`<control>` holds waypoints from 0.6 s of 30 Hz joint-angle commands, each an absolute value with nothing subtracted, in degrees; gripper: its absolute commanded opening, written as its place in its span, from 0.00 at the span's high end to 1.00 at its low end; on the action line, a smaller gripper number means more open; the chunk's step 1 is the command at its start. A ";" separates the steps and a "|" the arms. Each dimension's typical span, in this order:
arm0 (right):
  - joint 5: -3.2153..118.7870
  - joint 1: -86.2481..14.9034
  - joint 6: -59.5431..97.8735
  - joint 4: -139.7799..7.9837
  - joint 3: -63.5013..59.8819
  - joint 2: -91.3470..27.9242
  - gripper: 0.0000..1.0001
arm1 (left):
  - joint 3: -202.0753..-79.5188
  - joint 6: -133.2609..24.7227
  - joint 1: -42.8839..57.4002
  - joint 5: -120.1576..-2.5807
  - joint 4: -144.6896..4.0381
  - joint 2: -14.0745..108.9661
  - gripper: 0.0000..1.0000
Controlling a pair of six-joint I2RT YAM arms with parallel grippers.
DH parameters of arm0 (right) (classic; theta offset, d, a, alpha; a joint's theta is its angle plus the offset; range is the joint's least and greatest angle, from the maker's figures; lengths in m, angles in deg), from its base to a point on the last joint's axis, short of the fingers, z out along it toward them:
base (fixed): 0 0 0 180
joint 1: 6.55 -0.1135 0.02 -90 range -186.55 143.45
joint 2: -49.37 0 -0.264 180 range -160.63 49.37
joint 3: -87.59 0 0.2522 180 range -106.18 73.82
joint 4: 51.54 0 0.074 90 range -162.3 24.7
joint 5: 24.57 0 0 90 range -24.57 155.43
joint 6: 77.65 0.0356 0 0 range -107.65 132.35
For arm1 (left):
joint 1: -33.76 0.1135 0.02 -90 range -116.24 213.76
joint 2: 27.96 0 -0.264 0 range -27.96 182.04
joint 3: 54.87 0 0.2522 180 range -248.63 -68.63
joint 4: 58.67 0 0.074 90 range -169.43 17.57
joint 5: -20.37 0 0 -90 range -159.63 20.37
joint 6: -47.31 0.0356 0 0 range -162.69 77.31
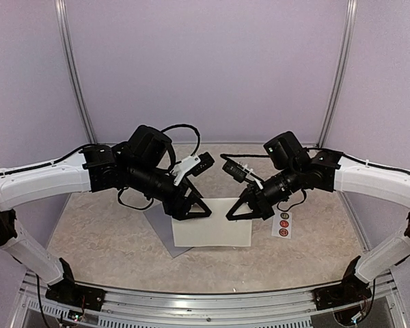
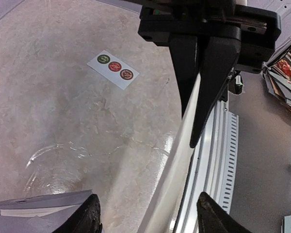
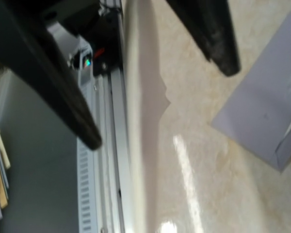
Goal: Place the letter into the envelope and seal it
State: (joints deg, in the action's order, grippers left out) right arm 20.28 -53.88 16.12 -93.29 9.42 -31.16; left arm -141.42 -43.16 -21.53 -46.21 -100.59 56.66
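The white letter [image 1: 212, 229] is lifted at mid-table and shows edge-on in the left wrist view [image 2: 177, 170] and the right wrist view [image 3: 136, 121]. My right gripper [image 1: 234, 214] is shut on its right edge, and the left wrist view shows it [image 2: 195, 138] pinching the sheet. My left gripper [image 1: 199, 212] is open, its fingers [image 2: 89, 216] apart on either side of the sheet. The grey-blue envelope [image 1: 158, 222] lies flat on the table, partly under the letter's left side. It also shows in the left wrist view [image 2: 39, 208] and the right wrist view [image 3: 266, 111].
A small white strip with three round stickers [image 1: 283, 223] lies right of the letter and shows in the left wrist view [image 2: 113, 69]. A metal rail [image 1: 205, 301] runs along the table's near edge. Walls stand behind and at both sides.
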 commanded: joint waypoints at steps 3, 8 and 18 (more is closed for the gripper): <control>22.69 -55.06 10.25 -102.07 5.00 -32.67 1.00 | -144.03 -41.43 -22.44 -41.20 -103.10 58.35 0.53; 23.79 -55.40 8.84 -104.93 3.02 -33.45 1.00 | -144.34 -41.12 -22.58 -40.32 -104.26 59.34 0.63; 24.68 -56.07 6.52 -108.84 0.89 -35.47 1.00 | -145.94 -40.59 -22.67 -38.37 -105.53 61.32 0.61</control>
State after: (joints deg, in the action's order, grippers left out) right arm 23.98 -55.17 8.30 -106.08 2.71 -34.59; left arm -143.98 -41.74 -22.23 -40.05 -104.46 60.27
